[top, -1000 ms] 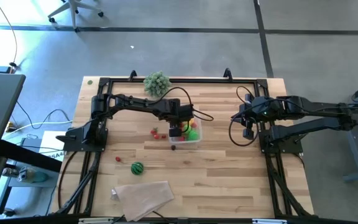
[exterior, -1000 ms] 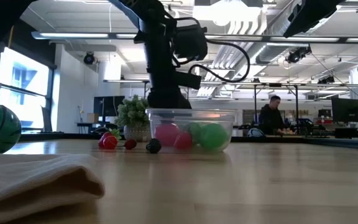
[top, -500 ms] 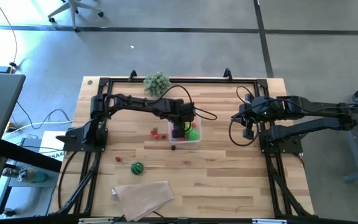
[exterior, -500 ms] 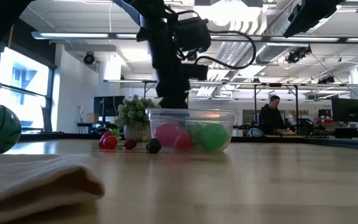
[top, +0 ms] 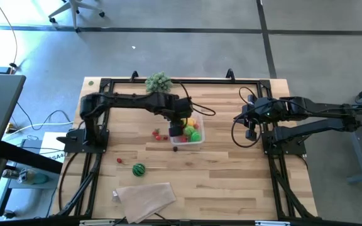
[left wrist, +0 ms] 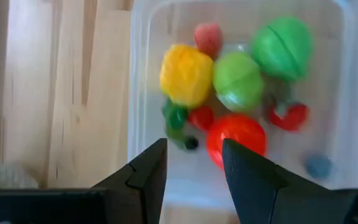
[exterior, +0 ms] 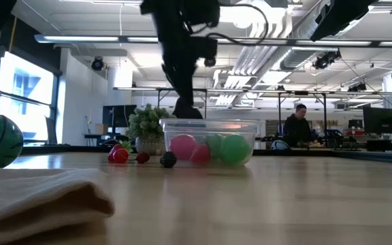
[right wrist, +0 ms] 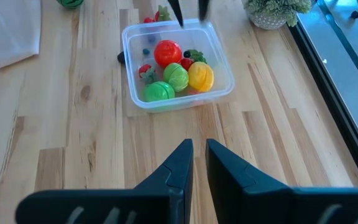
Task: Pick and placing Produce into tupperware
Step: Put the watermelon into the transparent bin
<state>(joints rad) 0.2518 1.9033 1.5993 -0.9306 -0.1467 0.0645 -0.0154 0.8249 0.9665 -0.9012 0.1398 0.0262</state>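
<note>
Wooden tabletop [top: 231, 176] carried everything, with an open workshop behind it. Directly below the left gripper [left wrist: 194, 155], whose fingers stood apart and empty, sat the clear tub [top: 188, 130] holding a yellow piece [left wrist: 186, 74], two green balls [left wrist: 238, 81] and a red ball [left wrist: 236, 137]. Beside the tub, outside it, lay small red pieces [top: 159, 135], and further toward the table's front the striped green ball [top: 139, 169], possibly a watermelon. Well off to the side, the right gripper [right wrist: 194, 158] waited with fingers nearly closed on nothing.

Clear tub [right wrist: 219, 84] held a yellow piece [left wrist: 186, 74], two green balls [left wrist: 239, 79] and a red one [left wrist: 238, 137]. Watermelon ball [top: 139, 169] was dark green, striped; cloth [top: 144, 198] was beige.
</note>
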